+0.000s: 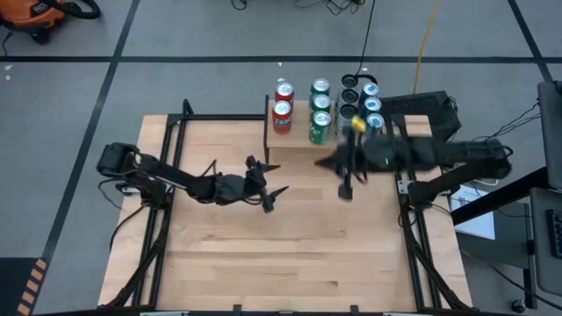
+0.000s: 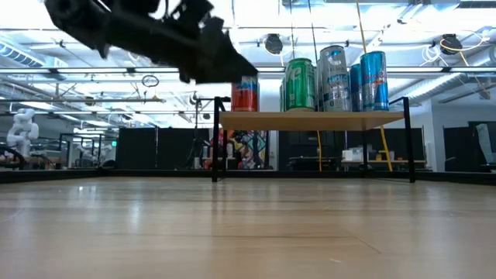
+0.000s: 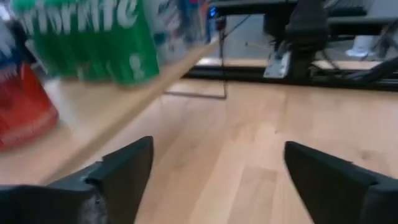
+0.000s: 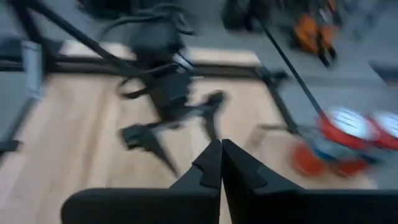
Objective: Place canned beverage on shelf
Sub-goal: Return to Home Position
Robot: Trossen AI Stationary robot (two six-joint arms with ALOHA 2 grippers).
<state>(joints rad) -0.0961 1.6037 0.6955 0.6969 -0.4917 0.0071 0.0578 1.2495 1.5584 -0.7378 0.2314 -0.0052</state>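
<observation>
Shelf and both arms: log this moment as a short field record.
shelf: small raised light-wood plank on thin black metal legs, at table's far edge
on shelf: upright red aluminium cans, green aluminium cans, silver-and-blue aluminium cans
left end effector: open, empty, over bare tabletop before the shelf
right end effector: shut, empty, off the shelf's front
cans off shelf: none seen

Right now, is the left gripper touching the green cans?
Apart. The high view shows the left gripper over bare table, well short of the green cans on the shelf.
</observation>
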